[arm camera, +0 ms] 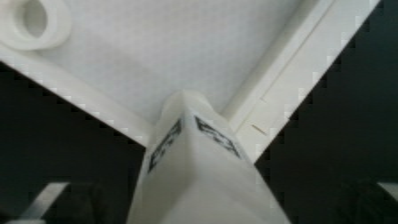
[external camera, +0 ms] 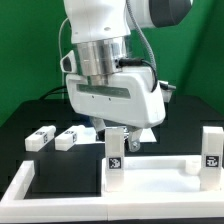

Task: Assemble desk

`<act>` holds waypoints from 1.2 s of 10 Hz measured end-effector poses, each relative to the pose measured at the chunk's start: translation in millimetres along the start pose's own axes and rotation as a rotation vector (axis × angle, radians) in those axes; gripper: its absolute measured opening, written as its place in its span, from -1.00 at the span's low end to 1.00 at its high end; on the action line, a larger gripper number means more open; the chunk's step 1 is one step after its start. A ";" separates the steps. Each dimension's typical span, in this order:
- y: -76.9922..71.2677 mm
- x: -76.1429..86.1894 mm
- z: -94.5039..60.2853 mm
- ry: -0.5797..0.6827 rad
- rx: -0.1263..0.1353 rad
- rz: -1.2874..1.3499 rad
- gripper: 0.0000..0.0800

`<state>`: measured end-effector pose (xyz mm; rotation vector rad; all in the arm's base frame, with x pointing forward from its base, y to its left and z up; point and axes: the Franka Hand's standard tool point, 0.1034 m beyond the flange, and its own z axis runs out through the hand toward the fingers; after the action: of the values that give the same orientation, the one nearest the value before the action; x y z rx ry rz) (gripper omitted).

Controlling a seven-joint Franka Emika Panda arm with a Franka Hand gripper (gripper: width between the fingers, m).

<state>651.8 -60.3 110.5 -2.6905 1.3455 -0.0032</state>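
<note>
The desk's white tabletop panel [external camera: 160, 195] lies flat at the front right of the black table, rim up. One white tagged leg [external camera: 113, 170] stands upright at its near-left corner, and another leg [external camera: 211, 148] stands at the exterior view's right. My gripper [external camera: 118, 134] hangs directly over the left leg. In the wrist view that leg [arm camera: 196, 160] rises from the panel's corner [arm camera: 143, 60] between my fingers. My gripper [arm camera: 214, 205] is open, with a dark gap on each side of the leg and nothing gripped.
Two loose white legs [external camera: 40, 136] [external camera: 70, 136] lie on the table at the exterior view's left. A white border strip [external camera: 18, 182] edges the table's front left. A round white hole [arm camera: 27, 25] shows in the panel, and its raised rim [arm camera: 302, 70] runs beside the leg.
</note>
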 end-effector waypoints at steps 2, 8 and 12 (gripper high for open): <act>1.4 1.5 -0.4 0.005 -0.009 -0.210 0.62; 1.1 -0.4 2.4 0.005 -0.025 -0.409 0.00; 5.6 5.4 2.2 0.023 -0.017 -0.030 -0.26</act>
<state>650.7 -67.6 107.4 -2.7328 1.3170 -0.0256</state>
